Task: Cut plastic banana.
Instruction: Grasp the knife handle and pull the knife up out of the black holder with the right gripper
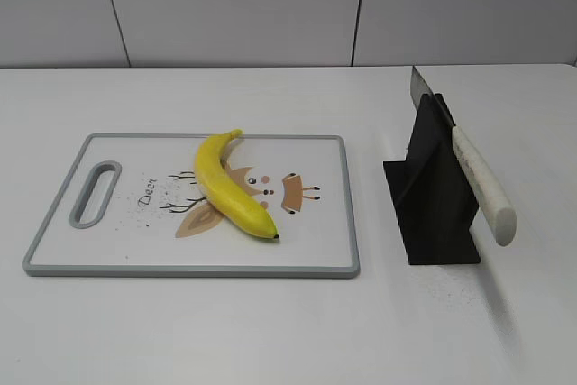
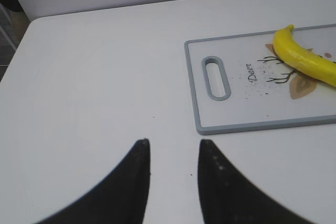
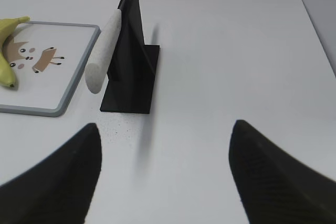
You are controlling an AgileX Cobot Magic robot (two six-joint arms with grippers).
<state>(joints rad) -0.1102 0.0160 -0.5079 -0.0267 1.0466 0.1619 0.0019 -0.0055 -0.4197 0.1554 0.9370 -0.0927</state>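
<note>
The plastic banana (image 1: 231,185) lies whole on a white cutting board (image 1: 108,250) with a grey rim and a deer drawing. It also shows in the left wrist view (image 2: 304,59) and at the left edge of the right wrist view (image 3: 6,51). A knife with a white handle (image 1: 482,185) rests in a black stand (image 1: 433,196) to the right of the board. My left gripper (image 2: 173,142) is open and empty over bare table left of the board (image 2: 262,124). My right gripper (image 3: 165,129) is open wide and empty, in front of the knife handle (image 3: 104,51) and stand (image 3: 131,77). Neither gripper shows in the exterior view.
The white table runs back to a grey panelled wall (image 1: 288,6). The table's right edge (image 3: 315,30) shows in the right wrist view and its far left corner (image 2: 31,22) in the left wrist view. Small dark specks lie on the board and near the stand.
</note>
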